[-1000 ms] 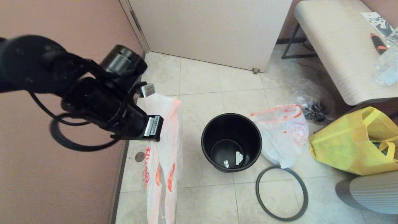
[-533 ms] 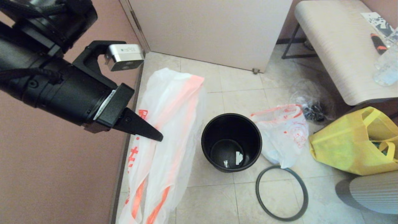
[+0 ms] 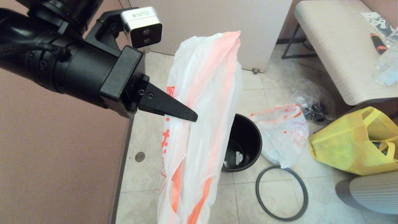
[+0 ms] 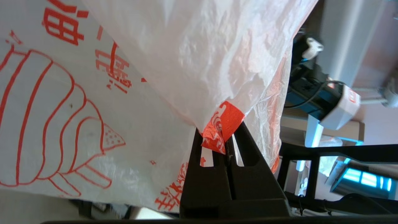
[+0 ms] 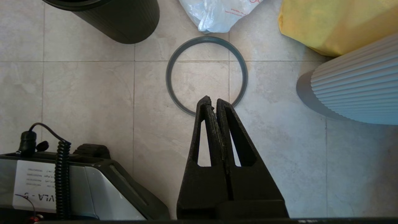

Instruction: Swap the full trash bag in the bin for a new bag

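Observation:
My left gripper (image 3: 194,117) is raised high at the left, shut on the new bag (image 3: 199,130). This thin white bag with red stripes hangs limp from the pinch and drapes down in front of the bin. In the left wrist view the fingers pinch a folded red patch of the new bag (image 4: 222,129). The black bin (image 3: 247,143) stands on the tiles, its left half hidden by the hanging bag. The full trash bag (image 3: 284,133) lies on the floor against the bin's right side. My right gripper (image 5: 212,101) is shut with nothing in it, well above the floor.
A thin dark grey hoop (image 3: 281,197) lies on the tiles in front of the bin, also under my right gripper as the hoop (image 5: 206,74). A yellow tote (image 3: 354,143) sits at the right, a clear bag of dark items (image 3: 311,105) behind, a bench (image 3: 335,49) beyond.
My left arm has swung up and to the right, lifting the new bag off the floor until it hangs in front of the bin. Nothing else moved.

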`<state>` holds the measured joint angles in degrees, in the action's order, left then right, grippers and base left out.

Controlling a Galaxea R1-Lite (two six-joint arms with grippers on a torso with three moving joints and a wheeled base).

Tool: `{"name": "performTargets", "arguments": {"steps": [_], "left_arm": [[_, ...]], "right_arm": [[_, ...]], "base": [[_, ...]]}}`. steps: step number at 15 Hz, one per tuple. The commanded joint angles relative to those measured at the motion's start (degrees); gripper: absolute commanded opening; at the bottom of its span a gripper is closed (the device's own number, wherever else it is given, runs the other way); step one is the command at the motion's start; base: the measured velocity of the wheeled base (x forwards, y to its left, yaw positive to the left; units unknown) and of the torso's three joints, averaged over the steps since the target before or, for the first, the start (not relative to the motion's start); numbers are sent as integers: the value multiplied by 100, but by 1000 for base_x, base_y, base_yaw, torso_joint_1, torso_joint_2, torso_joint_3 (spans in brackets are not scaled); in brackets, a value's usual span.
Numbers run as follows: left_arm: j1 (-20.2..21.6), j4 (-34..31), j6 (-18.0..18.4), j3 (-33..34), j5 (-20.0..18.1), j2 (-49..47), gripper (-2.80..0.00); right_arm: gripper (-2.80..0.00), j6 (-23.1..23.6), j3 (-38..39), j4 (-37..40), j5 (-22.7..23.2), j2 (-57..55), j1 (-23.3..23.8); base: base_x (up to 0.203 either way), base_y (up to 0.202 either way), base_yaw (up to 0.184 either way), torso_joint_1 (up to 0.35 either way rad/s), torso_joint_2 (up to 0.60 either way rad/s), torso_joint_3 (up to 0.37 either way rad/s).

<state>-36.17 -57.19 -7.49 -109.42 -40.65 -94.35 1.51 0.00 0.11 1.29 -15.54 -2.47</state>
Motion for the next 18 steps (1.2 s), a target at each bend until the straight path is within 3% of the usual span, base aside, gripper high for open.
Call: {"name": "performTargets", "arguments": {"steps": [1,9,18], "left_arm": [[-109,91,-7,9,-55,-146,-280],[-292,727,186,2,-83,-226,-280],[-412,744,176,31,-80,-261,-280]], "right_arm": [[-280,-2,0,-2,3,-1,-18],[-280,-2,0,-11,3,7,-16],[-280,-2,0,-10,3,-1,-25]], "base": [[0,0,0,0,0,0],[0,0,0,0,0,0],[0,0,0,0,0,0]]}}
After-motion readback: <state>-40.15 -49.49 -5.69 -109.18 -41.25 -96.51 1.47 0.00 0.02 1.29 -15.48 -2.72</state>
